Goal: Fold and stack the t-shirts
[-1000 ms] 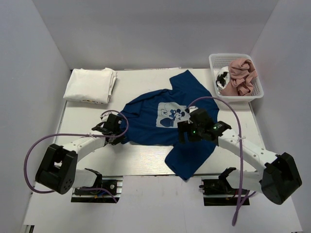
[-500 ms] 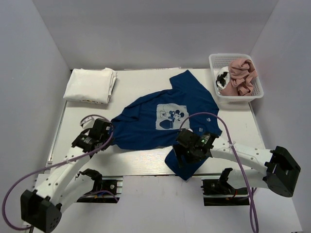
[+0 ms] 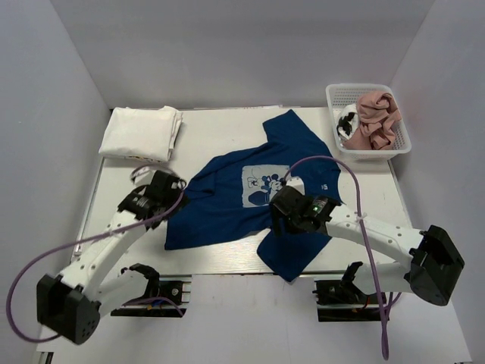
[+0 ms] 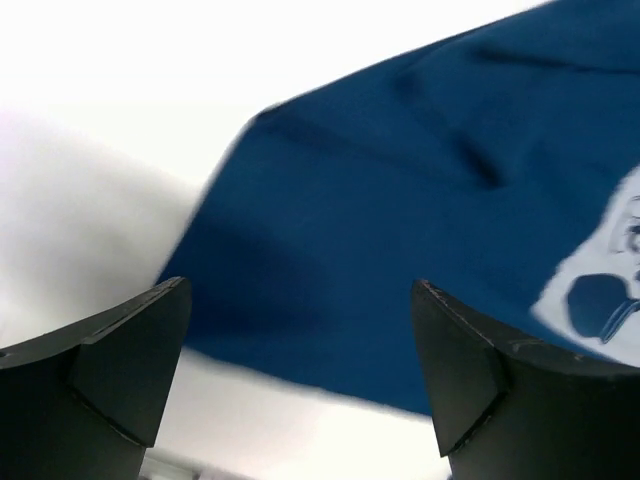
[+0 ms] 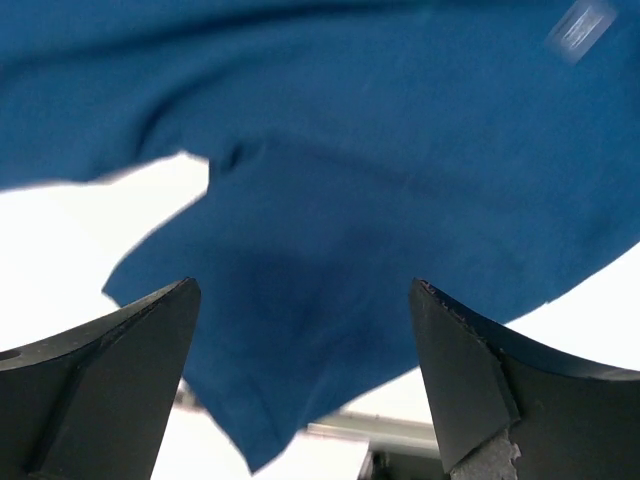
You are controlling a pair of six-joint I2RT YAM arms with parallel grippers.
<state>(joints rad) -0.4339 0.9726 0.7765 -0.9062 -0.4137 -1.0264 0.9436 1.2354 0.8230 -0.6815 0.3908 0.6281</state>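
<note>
The navy blue t-shirt [image 3: 227, 205] lies spread print-up on the table, its pale cartoon print [image 3: 265, 186] near the middle, one lower corner hanging over the front edge. My left gripper [image 3: 168, 189] hovers open over the shirt's left edge; in the left wrist view the navy cloth [image 4: 400, 200] lies below the gap [image 4: 300, 340], untouched. My right gripper [image 3: 282, 211] stands open above the shirt's lower right part [image 5: 350, 150], its gap [image 5: 300, 340] holding nothing. A folded white t-shirt [image 3: 142, 133] lies at the back left.
A white mesh basket [image 3: 394, 95] at the back right holds a crumpled pink t-shirt [image 3: 379, 114] and a white black-marked one [image 3: 347, 123]. The table's front edge [image 3: 227, 262] and the arm bases lie just below the navy shirt.
My left gripper has opened and let go of the navy shirt's left edge, then moved back up. The shirt's lower left part now lies flatter and nearer the front. The right gripper shifted slightly.
</note>
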